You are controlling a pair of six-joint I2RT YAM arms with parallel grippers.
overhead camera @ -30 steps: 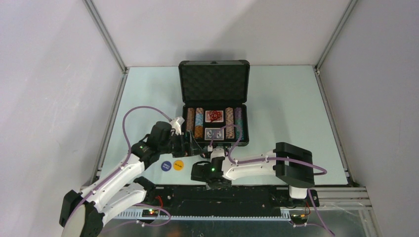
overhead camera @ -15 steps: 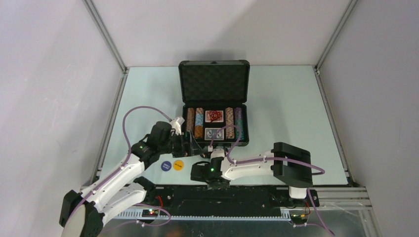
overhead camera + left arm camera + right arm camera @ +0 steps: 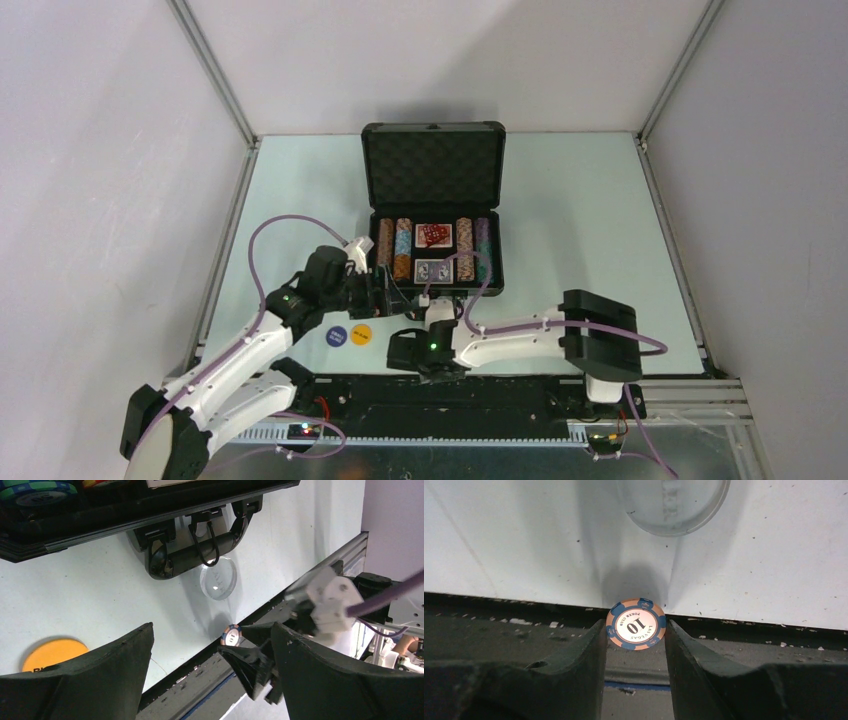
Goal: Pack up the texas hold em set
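The right gripper (image 3: 636, 635) pinches a round orange-and-blue poker chip (image 3: 636, 624) marked 10, apparently just off the pale table (image 3: 774, 555); the left gripper (image 3: 211, 630) stands spread wide.

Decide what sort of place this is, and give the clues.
Probably a robotics lab test cell: a left arm and right arm bolted at the near edge of the table, aluminium framing around plain walls, and an open poker chip case staged there.

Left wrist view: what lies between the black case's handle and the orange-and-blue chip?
A clear round plastic disc, flat on the pale table; the right wrist view shows it beyond the orange-and-blue chip.
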